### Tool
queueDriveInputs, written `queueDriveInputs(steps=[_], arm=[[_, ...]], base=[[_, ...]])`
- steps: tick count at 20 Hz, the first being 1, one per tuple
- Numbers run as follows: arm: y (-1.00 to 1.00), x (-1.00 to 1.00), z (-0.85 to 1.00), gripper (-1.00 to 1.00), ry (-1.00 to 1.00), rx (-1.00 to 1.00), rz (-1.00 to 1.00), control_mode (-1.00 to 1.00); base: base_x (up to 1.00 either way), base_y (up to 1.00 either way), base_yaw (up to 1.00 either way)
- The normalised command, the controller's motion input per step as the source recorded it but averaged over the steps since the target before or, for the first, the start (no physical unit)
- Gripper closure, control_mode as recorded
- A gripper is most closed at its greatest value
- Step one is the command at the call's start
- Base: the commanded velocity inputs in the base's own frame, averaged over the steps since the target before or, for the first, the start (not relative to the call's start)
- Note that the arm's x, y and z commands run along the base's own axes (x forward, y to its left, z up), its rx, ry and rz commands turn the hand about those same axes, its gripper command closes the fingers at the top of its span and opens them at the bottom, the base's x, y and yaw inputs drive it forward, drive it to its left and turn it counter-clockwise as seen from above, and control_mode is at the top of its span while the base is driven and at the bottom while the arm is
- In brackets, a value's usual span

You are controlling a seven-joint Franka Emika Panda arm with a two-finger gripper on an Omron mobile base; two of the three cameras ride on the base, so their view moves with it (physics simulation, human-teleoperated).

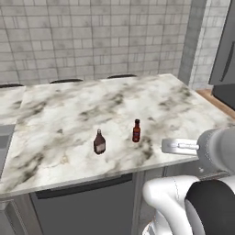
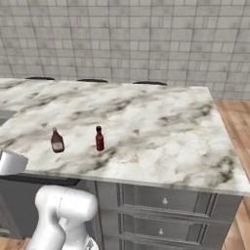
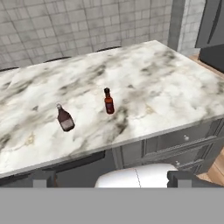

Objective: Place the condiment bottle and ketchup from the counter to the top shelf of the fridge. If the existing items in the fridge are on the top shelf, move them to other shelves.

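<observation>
Hand view shows the pincer (image 3: 111, 178) with its jaws apart and empty, while 2 bottles stand ahead of it on the bench (image 3: 148, 74): the squat condiment bottle (image 3: 65, 118) and the slim ketchup (image 3: 108, 101). Neither is lifted yet; all fridge work likely remains.

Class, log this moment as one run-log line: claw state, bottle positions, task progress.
claw: open, empty | squat bottle and slim black-capped bottle: upright, apart, on counter | progress: neither bottle picked up yet
</observation>
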Motion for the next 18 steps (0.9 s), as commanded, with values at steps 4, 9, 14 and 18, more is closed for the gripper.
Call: queueDriveInputs(steps=[4, 9, 14, 18], arm=[[0.0, 0.0, 0.0, -1.0, 0.0, 0.0, 0.0, 1.0], [-0.17, 0.12, 0.0, -1.0, 0.01, 0.01, 0.03, -1.0], [-0.86, 0.88, 0.0, -1.0, 0.12, 0.13, 0.11, -1.0], [-0.93, 1.0, -0.09, -1.0, 0.18, 0.08, 0.12, -1.0]], base=[[0.5, 0.0, -0.11], [0.16, -0.04, 0.0], [0.0, 0.0, 0.0], [0.0, 0.0, 0.0]])
